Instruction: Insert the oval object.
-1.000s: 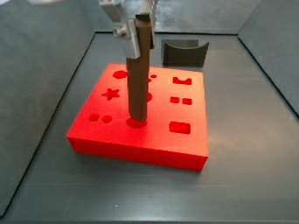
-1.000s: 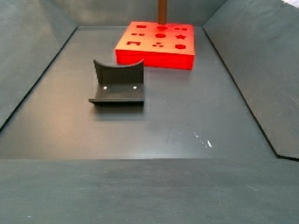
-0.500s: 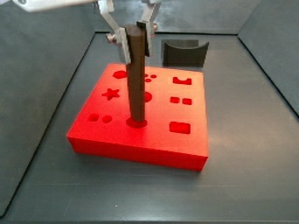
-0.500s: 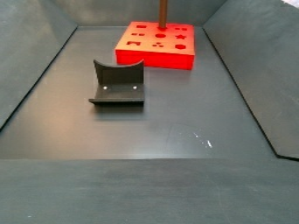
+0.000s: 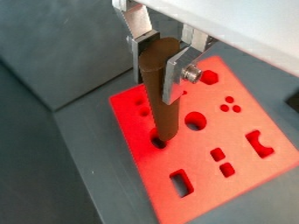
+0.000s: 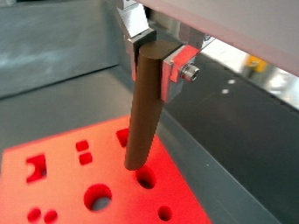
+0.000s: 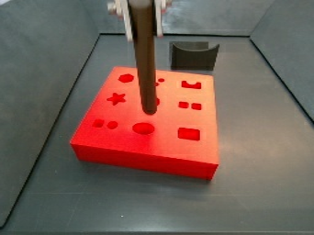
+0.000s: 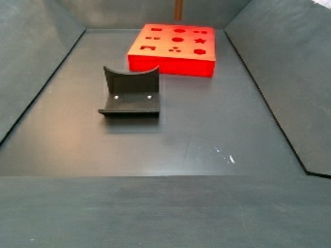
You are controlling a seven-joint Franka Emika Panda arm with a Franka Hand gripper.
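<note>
The gripper [image 5: 162,54], fingers clamped on the upright oval object [image 7: 145,64], holds it over the red block [image 7: 172,145] near the table's far edge.

Both wrist views look steeply down past the gripper [image 5: 163,63] onto the red block [image 5: 239,131]. A side view sits near the red block [image 7: 185,119]; a side view [image 8: 175,48] sees it far away, across the counter [image 8: 168,145].

gripper [image 7: 143,7] cut off by the frame edge in a side view, oval object's [image 8: 177,12] top too — its upper end hidden between fingers [image 5: 180,63]
</note>
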